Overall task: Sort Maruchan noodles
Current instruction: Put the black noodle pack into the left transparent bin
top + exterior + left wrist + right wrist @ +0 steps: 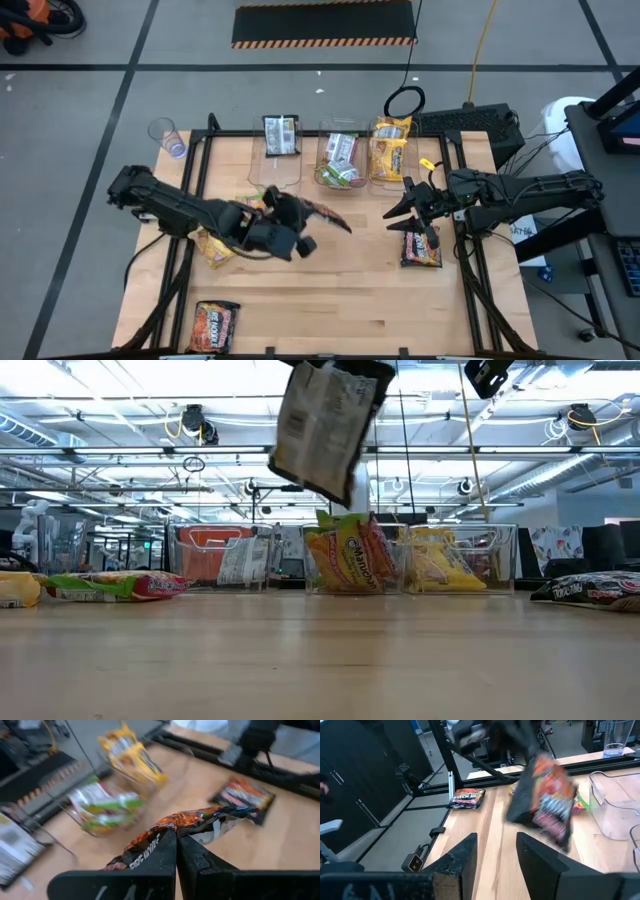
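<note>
**Dark ramen packet pinched in mid-air over the table**

Crinkly plastic catches the light everywhere on this pale wooden table (340, 280). The left gripper (300, 213) is clenched on a dark packet (328, 215) with orange-red printing, holding it above the boards near the middle; its left wrist view shows the two dark fingers (160, 862) pressed together on the wrinkled film. From table height the same packet hangs high, showing a pale, printed back face that the overhead camera does not reveal.

Along the far edge stand three clear, hard-walled bins. The left bin (277, 160) holds a dark packet with a grey label, the middle bin (338, 165) has green-edged packets, and the right bin (392, 155) has yellow ones.

The right gripper (408, 212) hovers with its fingers spread and nothing between them, just beside another dark packet (421, 247) lying flat at the right side. A further dark packet (213, 326) lies at the near left corner, and a yellow one (215, 247) lies under the left arm. A clear cup (166, 134) stands off the far left corner.
</note>
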Available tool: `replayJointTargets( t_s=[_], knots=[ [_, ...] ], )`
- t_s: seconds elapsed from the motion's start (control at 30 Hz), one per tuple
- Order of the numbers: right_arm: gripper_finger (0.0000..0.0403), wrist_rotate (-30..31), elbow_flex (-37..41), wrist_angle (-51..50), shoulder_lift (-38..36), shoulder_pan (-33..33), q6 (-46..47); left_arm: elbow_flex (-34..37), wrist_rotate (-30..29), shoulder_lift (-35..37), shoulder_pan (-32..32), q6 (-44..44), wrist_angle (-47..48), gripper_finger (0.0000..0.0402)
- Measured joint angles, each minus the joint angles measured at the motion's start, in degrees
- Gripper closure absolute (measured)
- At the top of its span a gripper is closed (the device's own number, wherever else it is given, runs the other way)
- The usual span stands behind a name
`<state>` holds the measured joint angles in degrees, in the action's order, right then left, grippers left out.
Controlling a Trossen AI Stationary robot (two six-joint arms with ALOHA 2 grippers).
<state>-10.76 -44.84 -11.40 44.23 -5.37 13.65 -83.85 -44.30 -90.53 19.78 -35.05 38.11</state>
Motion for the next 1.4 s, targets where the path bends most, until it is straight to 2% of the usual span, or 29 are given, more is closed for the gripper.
replayJointTargets(
  t_s=[0.2,0.6,0.77,0.97,1.2,1.4],
  knots=[
    [0.0273,0.0,0.0,0.0,0.0,0.0,0.0,0.0,-2.9,4.1,-4.8,5.2,1.4,0.0401],
    [0.0273,0.2,0.0,0.4,0.0,0.0,0.0,0.0,-3.3,10.6,-18.0,12.1,11.6,0.0401],
    [0.0273,0.2,0.0,1.2,0.0,0.0,0.2,-0.1,0.7,11.1,-25.4,15.0,16.7,0.0402],
    [0.0273,0.2,0.0,5.1,0.0,0.0,0.2,0.0,9.1,10.0,-33.2,20.5,17.3,0.0402],
    [0.0273,0.2,0.0,6.8,0.0,0.0,-2.7,0.0,17.5,9.5,-39.7,25.0,10.9,0.0402],
    [0.0273,0.4,0.0,6.7,0.0,0.0,-4.1,0.0,20.3,9.5,-42.9,24.6,8.3,0.0402]
  ],
)
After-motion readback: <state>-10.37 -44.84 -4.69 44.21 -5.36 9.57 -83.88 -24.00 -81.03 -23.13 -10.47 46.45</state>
